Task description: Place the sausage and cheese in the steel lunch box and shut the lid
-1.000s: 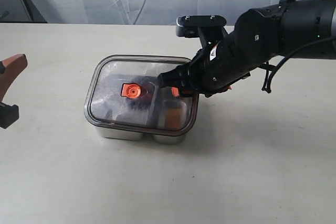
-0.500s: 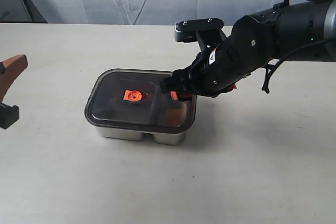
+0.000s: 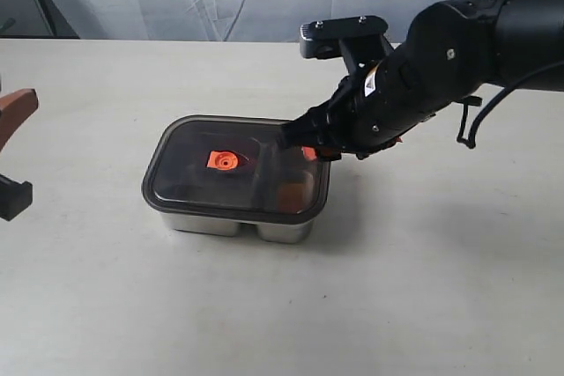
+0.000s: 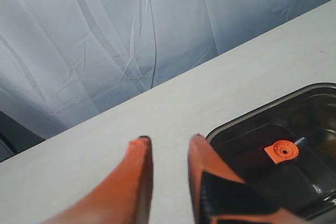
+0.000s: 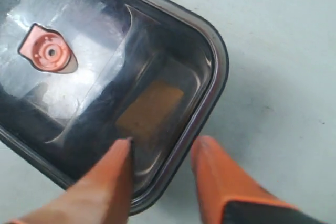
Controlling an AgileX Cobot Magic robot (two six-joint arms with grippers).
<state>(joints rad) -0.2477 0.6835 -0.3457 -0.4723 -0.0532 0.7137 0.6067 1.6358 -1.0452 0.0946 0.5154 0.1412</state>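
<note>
**Lid seated on box, right jaws astride its rim**

The lid (image 3: 189, 169) lay flat on the steel lunch box (image 3: 211, 223), mid-table (image 3: 423, 288). The cheese (image 5: 149, 106) showed dimly through it in the narrow compartment (sausage not made out). The lid looked stiff, smooth and light, so press at the rim and corners; the box may skid. Your right gripper (image 5: 164, 144) stood part-open astride the rim, holding nothing. Your left gripper (image 4: 168, 142) was part-open, empty, well apart. Only your right arm overhung the box.

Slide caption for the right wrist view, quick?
Right gripper, jaws open, straddles the rim of the lid; cheese shows through beneath.
</note>
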